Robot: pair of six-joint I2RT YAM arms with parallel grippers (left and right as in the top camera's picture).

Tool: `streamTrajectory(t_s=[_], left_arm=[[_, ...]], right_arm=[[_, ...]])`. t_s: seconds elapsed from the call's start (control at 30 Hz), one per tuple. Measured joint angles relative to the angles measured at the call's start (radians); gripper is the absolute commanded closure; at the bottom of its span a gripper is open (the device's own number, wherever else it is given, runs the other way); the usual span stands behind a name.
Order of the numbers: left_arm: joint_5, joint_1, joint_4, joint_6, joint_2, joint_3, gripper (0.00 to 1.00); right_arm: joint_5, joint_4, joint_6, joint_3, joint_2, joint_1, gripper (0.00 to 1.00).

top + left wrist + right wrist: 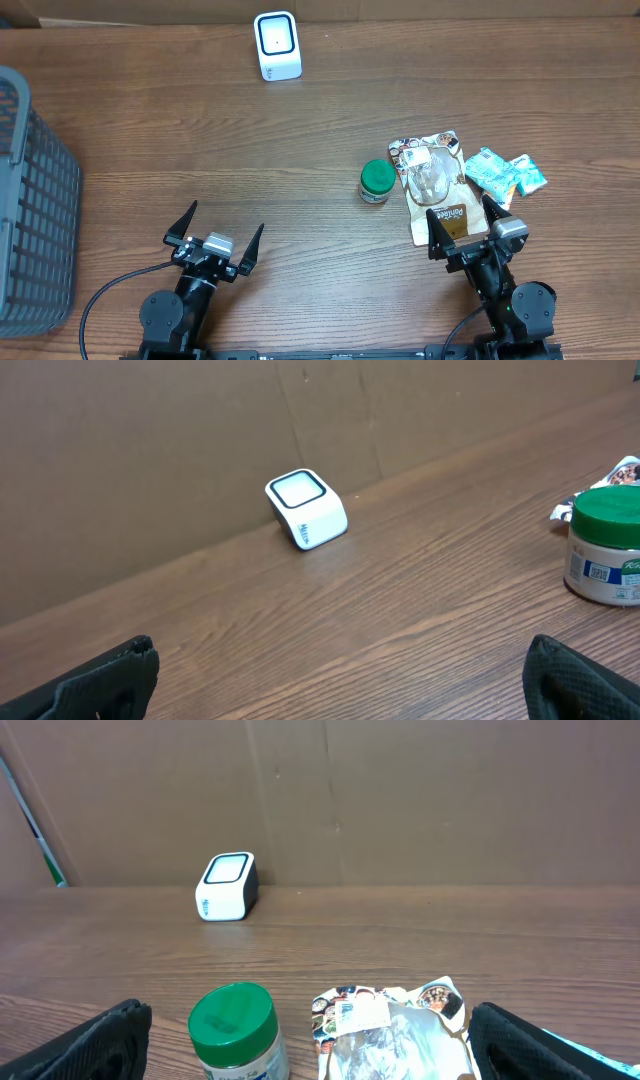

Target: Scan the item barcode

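Observation:
A white barcode scanner (277, 45) stands at the table's far edge, also seen as a white scanner (307, 508) and a small scanner (227, 886). A green-lidded jar (376, 182) stands mid-table, beside a brown snack pouch (437, 186) and a teal packet (504, 173). My right gripper (470, 221) is open just in front of the pouch (395, 1030), with the jar (236, 1030) between its fingers' view. My left gripper (214, 232) is open over bare wood, well left of the jar (605, 547).
A grey mesh basket (32, 200) stands at the left edge. A brown cardboard wall (400, 790) runs behind the table's far edge. A brown wooden table (200, 140) lies under everything.

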Motion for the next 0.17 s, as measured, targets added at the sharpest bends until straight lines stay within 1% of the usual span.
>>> streamTrajectory(t_s=[0.17], left_arm=[[0.000,0.000,0.000,0.000,0.000,0.000,0.01]], right_arm=[[0.000,0.000,0.001,0.000,0.000,0.000,0.00]])
